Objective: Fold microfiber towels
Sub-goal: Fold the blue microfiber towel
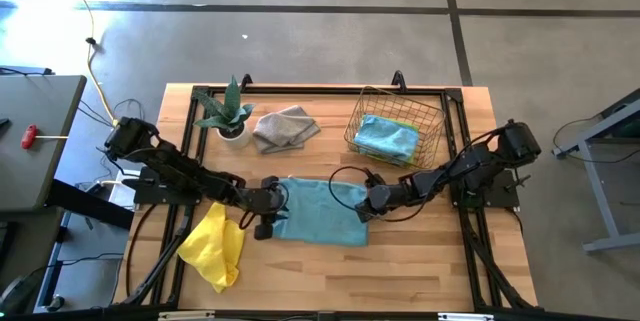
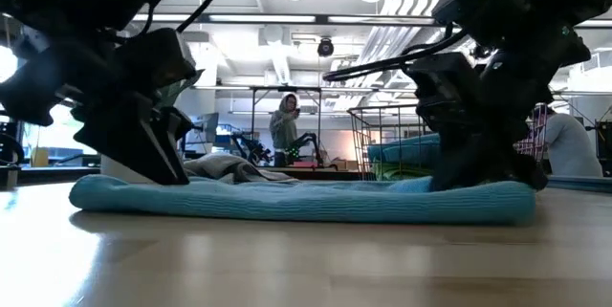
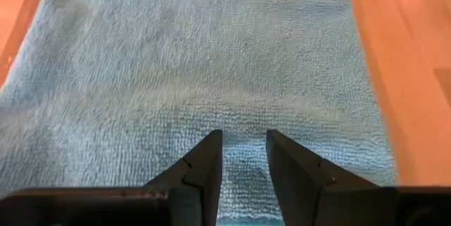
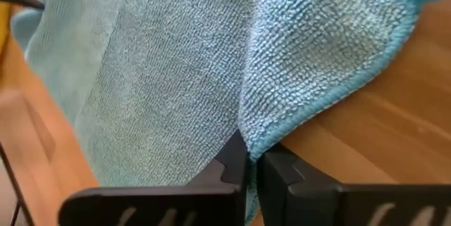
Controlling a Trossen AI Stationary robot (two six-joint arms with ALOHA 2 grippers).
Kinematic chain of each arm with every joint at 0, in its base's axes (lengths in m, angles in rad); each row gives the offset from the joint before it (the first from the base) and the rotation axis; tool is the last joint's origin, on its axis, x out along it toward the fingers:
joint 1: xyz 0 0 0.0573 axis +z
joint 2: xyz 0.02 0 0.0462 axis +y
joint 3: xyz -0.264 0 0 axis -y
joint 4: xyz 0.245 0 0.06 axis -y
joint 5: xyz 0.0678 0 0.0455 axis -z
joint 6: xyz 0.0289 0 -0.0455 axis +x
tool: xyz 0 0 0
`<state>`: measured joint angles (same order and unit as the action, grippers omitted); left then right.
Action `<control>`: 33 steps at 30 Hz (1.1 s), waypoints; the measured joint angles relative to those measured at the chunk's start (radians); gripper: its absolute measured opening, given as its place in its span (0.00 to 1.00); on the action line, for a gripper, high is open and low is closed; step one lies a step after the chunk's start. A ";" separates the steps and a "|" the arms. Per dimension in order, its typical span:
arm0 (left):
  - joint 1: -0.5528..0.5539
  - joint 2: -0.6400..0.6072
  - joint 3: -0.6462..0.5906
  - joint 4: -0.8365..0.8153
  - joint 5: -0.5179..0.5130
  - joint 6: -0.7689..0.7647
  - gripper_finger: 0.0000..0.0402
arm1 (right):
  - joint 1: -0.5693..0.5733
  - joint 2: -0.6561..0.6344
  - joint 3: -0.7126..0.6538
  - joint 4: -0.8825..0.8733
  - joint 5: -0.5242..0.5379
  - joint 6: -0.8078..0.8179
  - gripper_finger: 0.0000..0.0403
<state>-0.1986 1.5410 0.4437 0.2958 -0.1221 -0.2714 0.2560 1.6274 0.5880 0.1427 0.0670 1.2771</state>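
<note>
Light blue towel (image 1: 322, 211) flat mid-table

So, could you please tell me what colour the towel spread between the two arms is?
Light blue; the towel shows best in the high view.

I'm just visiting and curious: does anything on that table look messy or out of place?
A little. The yellow towel lies crumpled near the table's front left edge, and the grey towel sits bunched beside the potted plant. The light blue towel lies mostly flat, one edge pinched up by the right gripper. Nothing looks spilled or damaged.
</note>
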 joint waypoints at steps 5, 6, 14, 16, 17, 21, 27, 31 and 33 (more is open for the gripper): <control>0.001 -0.024 0.040 -0.069 0.045 -0.049 0.25 | -0.003 -0.070 0.000 -0.142 -0.070 -0.007 0.00; -0.001 -0.027 0.049 -0.085 0.053 -0.054 0.25 | -0.003 -0.093 0.000 -0.183 -0.072 -0.004 0.00; -0.001 -0.040 0.083 -0.165 0.081 -0.067 0.25 | -0.003 -0.229 0.200 -0.870 -0.086 0.001 0.00; -0.001 -0.041 0.084 -0.165 0.080 -0.067 0.25 | -0.007 -0.227 0.292 -1.038 -0.084 -0.002 0.00; -0.001 -0.041 0.083 -0.167 0.080 -0.067 0.25 | -0.007 -0.227 0.336 -1.123 -0.084 -0.003 0.00; -0.003 -0.041 0.083 -0.172 0.080 -0.076 0.25 | -0.018 -0.189 0.488 -1.343 -0.084 0.005 0.00; -0.008 -0.041 0.083 -0.176 0.080 -0.076 0.25 | -0.051 -0.079 0.589 -1.339 -0.107 -0.032 0.00; -0.015 -0.041 0.083 -0.181 0.080 -0.056 0.25 | -0.067 0.028 0.633 -1.289 -0.135 -0.087 0.00; -0.020 -0.041 0.083 -0.180 0.082 -0.037 0.25 | -0.074 0.078 0.669 -1.256 -0.158 -0.114 0.00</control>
<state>-0.2187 1.4998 0.5270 0.1154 -0.0405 -0.3085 0.1824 1.7055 1.2573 -1.1133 -0.0907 1.1632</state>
